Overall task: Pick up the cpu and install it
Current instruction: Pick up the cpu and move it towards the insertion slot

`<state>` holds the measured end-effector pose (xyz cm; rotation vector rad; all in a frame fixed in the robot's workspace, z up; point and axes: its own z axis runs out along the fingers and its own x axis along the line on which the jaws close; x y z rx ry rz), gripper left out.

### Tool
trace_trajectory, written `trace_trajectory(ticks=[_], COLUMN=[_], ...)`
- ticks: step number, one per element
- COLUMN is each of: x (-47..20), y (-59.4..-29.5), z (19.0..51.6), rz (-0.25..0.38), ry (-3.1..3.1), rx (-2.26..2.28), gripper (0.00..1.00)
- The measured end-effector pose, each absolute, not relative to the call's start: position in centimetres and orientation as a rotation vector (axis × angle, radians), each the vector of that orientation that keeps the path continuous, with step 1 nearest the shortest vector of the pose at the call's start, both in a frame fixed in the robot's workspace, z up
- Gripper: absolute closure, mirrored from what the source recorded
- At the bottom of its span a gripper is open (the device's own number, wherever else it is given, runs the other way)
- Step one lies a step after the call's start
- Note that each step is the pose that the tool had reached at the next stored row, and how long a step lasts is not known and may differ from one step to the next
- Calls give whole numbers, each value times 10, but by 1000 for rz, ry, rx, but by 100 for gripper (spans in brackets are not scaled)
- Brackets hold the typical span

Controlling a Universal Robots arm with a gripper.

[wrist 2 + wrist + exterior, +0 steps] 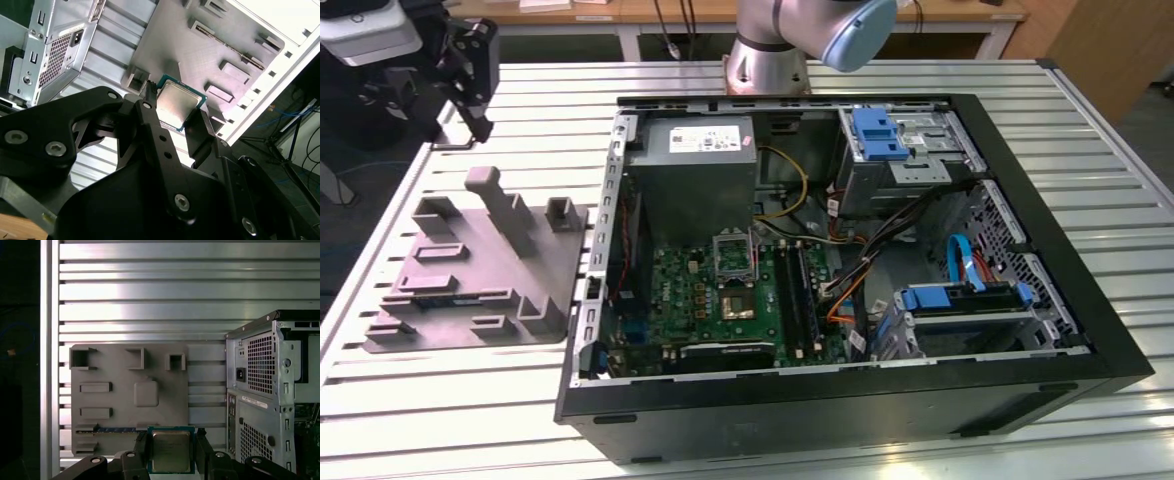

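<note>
The cpu (171,452), a small square chip with a pale silver top and a green rim, sits between the two black fingers (141,447) of my gripper (171,445), which is shut on its sides. The second wrist view shows the same grip on the cpu (179,100), with the gripper (175,111) held above the grey moulded tray (200,55). In the exterior view the gripper (470,95) hangs high over the table's left end, above the tray (480,270). The motherboard's socket with its metal frame (735,258) lies inside the open computer case (854,420).
The case's rear panel (270,390) stands beside the tray (120,370) on the slatted metal table (150,290). A memory stick (117,429) lies in a tray slot. Cables, drive bays (961,300) and the power supply (700,170) crowd the case around the motherboard.
</note>
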<state>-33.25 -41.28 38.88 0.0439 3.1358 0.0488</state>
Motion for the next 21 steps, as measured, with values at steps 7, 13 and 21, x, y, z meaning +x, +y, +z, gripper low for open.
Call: trace_trajectory(ticks=[7, 13, 21], x=[-330, -329, -327], y=[-413, -413, -413], z=[389, 389, 389], rz=[48, 48, 48], ry=[3136, 3136, 3136], rx=[44, 44, 44], gripper=[53, 53, 53])
